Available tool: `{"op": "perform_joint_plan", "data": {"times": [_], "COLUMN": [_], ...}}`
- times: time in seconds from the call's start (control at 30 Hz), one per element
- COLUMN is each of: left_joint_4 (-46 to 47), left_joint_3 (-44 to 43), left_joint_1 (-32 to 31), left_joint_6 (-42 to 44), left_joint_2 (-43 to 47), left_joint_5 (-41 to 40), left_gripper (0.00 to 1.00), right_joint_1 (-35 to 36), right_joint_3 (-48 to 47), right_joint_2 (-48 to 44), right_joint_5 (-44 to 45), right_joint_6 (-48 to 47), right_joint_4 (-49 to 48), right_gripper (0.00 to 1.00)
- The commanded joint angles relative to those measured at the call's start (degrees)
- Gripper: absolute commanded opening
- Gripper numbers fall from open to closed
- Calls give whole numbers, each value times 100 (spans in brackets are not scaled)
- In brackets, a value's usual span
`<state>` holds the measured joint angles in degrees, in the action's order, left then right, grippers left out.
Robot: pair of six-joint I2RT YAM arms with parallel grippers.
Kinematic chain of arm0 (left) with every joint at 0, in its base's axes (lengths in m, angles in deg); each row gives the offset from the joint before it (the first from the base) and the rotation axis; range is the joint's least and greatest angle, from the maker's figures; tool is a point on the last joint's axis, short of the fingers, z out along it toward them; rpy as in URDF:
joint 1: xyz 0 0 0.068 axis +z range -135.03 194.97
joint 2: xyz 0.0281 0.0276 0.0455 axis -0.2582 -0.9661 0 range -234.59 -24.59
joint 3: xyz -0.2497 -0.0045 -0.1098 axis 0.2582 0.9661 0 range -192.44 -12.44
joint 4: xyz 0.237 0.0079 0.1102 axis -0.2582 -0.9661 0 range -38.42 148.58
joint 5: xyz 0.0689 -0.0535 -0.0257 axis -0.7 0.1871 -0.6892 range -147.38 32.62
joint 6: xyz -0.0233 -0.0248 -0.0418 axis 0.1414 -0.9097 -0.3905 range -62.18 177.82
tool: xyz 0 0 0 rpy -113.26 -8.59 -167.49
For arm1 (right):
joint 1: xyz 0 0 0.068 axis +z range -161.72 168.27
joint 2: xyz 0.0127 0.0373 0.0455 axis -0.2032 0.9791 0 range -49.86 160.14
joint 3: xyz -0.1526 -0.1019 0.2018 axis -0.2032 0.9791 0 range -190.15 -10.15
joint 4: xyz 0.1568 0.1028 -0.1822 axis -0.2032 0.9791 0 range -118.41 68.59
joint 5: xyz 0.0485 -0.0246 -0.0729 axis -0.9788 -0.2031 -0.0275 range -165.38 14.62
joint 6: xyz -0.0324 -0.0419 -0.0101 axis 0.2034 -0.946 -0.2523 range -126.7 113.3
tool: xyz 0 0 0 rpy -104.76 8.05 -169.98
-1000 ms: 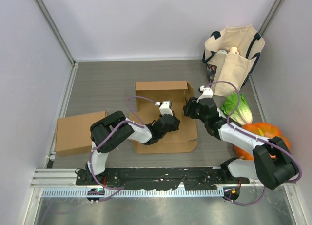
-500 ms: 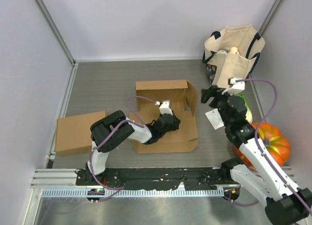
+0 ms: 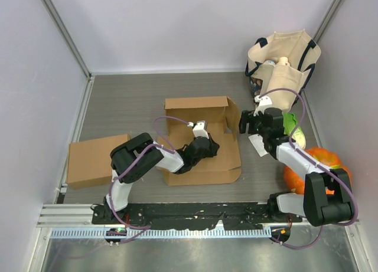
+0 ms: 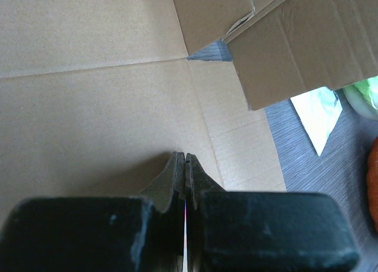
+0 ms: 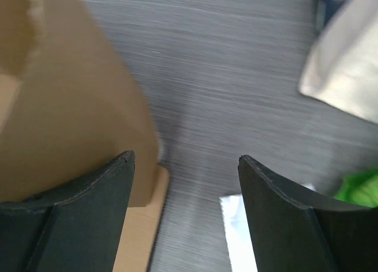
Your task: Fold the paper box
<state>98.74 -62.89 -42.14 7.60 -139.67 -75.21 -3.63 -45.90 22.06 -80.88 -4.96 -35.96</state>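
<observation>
The brown paper box lies opened out in the middle of the table, with its back flap and right flap raised. My left gripper is shut with nothing in it, and its tips press on the box's flat base. In the left wrist view the shut gripper rests on the cardboard. My right gripper is open and empty, just right of the raised right flap. In the right wrist view the gripper straddles bare table, with the flap by its left finger.
A second flat cardboard box lies at the left. A cream tote bag stands at the back right. A green lettuce, an orange pumpkin and a white packet lie right of the box.
My right gripper pulled back from the right flap, swung out right and up, then came back close beside the flap. The flap leans a little further out. My left gripper has stayed put.
</observation>
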Motion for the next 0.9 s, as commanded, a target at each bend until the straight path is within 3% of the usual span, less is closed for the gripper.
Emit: {"op": "perform_joint_plan", "data": {"times": [0.0, 0.1, 0.5, 0.87], "left_joint_4": [-228, -184, -131, -18], "left_joint_3": [53, 80, 212, 370], "left_joint_1": [24, 32, 41, 50], "left_joint_6": [29, 29, 170, 354], "left_joint_2": [-155, -146, -14, 48], "left_joint_5": [157, 130, 7, -46], "left_gripper": [0, 0, 0, 0], "right_joint_1": [104, 323, 992, 1387], "right_joint_3": [550, 473, 578, 472], "right_joint_2": [-13, 295, 1060, 1790], "right_joint_5": [-1172, -1401, -664, -593], "right_joint_6": [-235, -567, -938, -1229], "right_joint_4": [-1994, -2338, -3920, -4790], "right_gripper": [76, 75, 72, 58]}}
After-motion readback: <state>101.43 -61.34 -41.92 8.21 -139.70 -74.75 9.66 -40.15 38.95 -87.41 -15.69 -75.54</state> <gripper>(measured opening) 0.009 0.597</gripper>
